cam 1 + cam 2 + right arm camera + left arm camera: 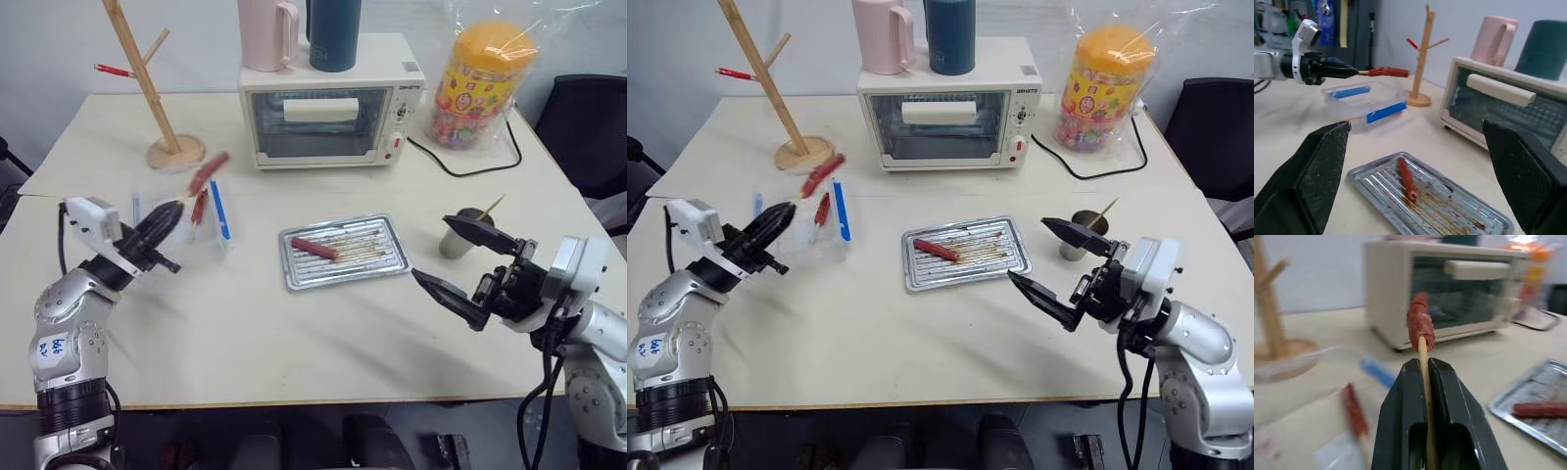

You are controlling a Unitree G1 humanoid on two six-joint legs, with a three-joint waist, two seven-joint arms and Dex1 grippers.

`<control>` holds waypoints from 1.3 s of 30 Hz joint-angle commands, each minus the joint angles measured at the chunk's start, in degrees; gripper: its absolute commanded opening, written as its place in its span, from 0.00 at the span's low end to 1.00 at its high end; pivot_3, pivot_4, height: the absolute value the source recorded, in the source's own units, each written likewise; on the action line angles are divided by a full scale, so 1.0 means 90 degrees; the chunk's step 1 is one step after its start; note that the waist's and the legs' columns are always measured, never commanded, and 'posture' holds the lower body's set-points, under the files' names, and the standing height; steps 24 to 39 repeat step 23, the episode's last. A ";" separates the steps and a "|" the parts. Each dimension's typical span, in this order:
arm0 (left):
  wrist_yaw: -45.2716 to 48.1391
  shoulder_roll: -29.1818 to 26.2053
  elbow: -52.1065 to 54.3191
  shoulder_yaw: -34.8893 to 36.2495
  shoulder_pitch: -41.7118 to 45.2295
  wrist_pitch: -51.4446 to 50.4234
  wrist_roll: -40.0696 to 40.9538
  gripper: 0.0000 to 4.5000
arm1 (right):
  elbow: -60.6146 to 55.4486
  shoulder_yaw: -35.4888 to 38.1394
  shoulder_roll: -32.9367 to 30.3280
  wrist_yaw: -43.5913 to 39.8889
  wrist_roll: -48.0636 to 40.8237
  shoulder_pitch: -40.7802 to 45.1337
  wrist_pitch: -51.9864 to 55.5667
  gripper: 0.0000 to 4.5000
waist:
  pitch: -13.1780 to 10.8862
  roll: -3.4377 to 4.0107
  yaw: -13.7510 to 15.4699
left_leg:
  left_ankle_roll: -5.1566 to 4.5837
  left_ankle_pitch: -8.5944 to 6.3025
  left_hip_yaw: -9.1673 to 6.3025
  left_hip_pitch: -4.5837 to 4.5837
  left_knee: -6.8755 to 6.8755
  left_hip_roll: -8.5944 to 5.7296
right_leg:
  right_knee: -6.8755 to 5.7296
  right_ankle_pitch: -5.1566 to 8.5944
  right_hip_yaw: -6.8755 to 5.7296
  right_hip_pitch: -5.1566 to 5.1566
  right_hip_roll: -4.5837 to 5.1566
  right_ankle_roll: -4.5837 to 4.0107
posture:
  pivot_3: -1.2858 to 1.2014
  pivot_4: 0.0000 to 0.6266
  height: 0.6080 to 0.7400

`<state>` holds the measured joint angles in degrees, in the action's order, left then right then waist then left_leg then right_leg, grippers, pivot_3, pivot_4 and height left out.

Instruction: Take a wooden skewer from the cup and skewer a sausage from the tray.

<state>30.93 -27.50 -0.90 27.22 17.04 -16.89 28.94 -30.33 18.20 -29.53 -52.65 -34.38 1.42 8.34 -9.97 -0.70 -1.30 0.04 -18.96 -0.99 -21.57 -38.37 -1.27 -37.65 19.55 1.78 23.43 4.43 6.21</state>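
Left gripper (pixel 167 219) clamps skewer (pixel 1423 363), sausage (pixel 1420 319) on; I keep it level. Right gripper (pixel 462 262) wide, empty.

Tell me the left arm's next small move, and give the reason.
Probably lower the skewered sausage into the clear container below it. The left gripper is shut on the wooden skewer, the sausage hangs over that container, and another skewered sausage already lies inside.
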 commanded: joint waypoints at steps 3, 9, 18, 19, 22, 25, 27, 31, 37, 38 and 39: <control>-0.0968 0.0216 -0.0019 0.0107 0.0168 -0.0384 0.0026 0.00 | -0.0199 -0.0137 0.0013 0.0204 0.0182 0.0054 -0.0470 0.99 | 0.0002 -0.0004 0.0000 | 0.0001 0.0000 -0.0001 0.0001 0.0000 0.0001 | -0.0002 0.0000 -0.0003 0.0001 -0.0001 0.0000 | 0.52 0.24 1.00; -0.0925 0.0126 -0.0139 -0.0050 0.0333 -0.0225 -0.0039 0.32 | -0.0076 -0.0223 -0.0172 0.0087 0.0188 -0.0055 -0.0529 1.00 | 0.0002 -0.0005 0.0007 | 0.0001 0.0001 -0.0001 0.0002 -0.0001 -0.0001 | 0.0000 0.0000 -0.0003 0.0000 0.0000 0.0000 | 0.52 0.24 1.00; 0.2362 -0.1471 0.0494 -0.1264 -0.0293 0.1025 -0.0519 0.69 | 0.0589 -0.0299 -0.0855 -0.0911 0.0523 -0.0731 -0.0953 1.00 | 0.0003 -0.0004 -0.0022 | 0.0002 0.0001 0.0002 0.0006 0.0013 0.0000 | 0.0014 0.0000 -0.0003 -0.0004 -0.0001 -0.0001 | 0.52 0.24 1.00; 0.2667 -0.1730 0.0431 -0.1451 -0.0481 0.1382 -0.0787 0.69 | 0.0759 -0.0328 -0.0920 -0.1071 0.0597 -0.0815 -0.1074 1.00 | 0.0002 -0.0002 -0.0027 | 0.0002 0.0001 0.0005 0.0014 0.0022 0.0001 | 0.0019 0.0000 -0.0001 -0.0010 -0.0001 -0.0001 | 0.52 0.24 1.00; 0.3508 -0.2177 0.0269 -0.1663 -0.0920 0.1952 -0.0898 0.69 | 0.1263 -0.0374 -0.0927 -0.1302 0.0778 -0.0944 -0.1455 1.00 | 0.0000 0.0006 -0.0042 | 0.0001 0.0001 0.0020 0.0040 0.0037 0.0004 | 0.0057 0.0002 0.0008 -0.0027 -0.0002 -0.0003 | 0.52 0.24 1.00; 0.3694 -0.2236 0.0180 -0.1689 -0.0988 0.2120 -0.0893 0.69 | 0.1445 -0.0381 -0.0887 -0.1323 0.0839 -0.0945 -0.1593 1.00 | 0.0000 0.0006 -0.0042 | 0.0001 0.0001 0.0019 0.0040 0.0039 0.0008 | 0.0059 0.0002 0.0007 -0.0027 -0.0005 -0.0004 | 0.52 0.24 1.00; 0.3694 -0.2236 0.0180 -0.1689 -0.0988 0.2120 -0.0893 0.69 | 0.1445 -0.0381 -0.0887 -0.1323 0.0839 -0.0945 -0.1593 1.00 | 0.0000 0.0006 -0.0042 | 0.0001 0.0001 0.0019 0.0040 0.0039 0.0008 | 0.0059 0.0002 0.0007 -0.0027 -0.0005 -0.0004 | 0.52 0.24 1.00; 0.3694 -0.2236 0.0180 -0.1689 -0.0988 0.2120 -0.0893 0.69 | 0.1445 -0.0381 -0.0887 -0.1323 0.0839 -0.0945 -0.1593 1.00 | 0.0000 0.0006 -0.0042 | 0.0001 0.0001 0.0019 0.0040 0.0039 0.0008 | 0.0059 0.0002 0.0007 -0.0027 -0.0005 -0.0004 | 0.52 0.24 1.00; 0.3694 -0.2236 0.0180 -0.1689 -0.0988 0.2120 -0.0893 0.69 | 0.1445 -0.0381 -0.0887 -0.1323 0.0839 -0.0945 -0.1593 1.00 | 0.0000 0.0006 -0.0042 | 0.0001 0.0001 0.0019 0.0040 0.0039 0.0008 | 0.0059 0.0002 0.0007 -0.0027 -0.0005 -0.0004 | 0.52 0.24 1.00; 0.3694 -0.2236 0.0180 -0.1689 -0.0988 0.2120 -0.0893 0.69 | 0.1445 -0.0381 -0.0887 -0.1323 0.0839 -0.0945 -0.1593 1.00 | 0.0000 0.0006 -0.0042 | 0.0001 0.0001 0.0019 0.0040 0.0039 0.0008 | 0.0059 0.0002 0.0007 -0.0027 -0.0005 -0.0004 | 0.52 0.24 1.00; 0.3694 -0.2236 0.0180 -0.1689 -0.0988 0.2120 -0.0893 0.69 | 0.1445 -0.0381 -0.0887 -0.1323 0.0839 -0.0945 -0.1593 1.00 | 0.0000 0.0006 -0.0042 | 0.0001 0.0001 0.0019 0.0040 0.0039 0.0008 | 0.0059 0.0002 0.0007 -0.0027 -0.0005 -0.0004 | 0.52 0.24 1.00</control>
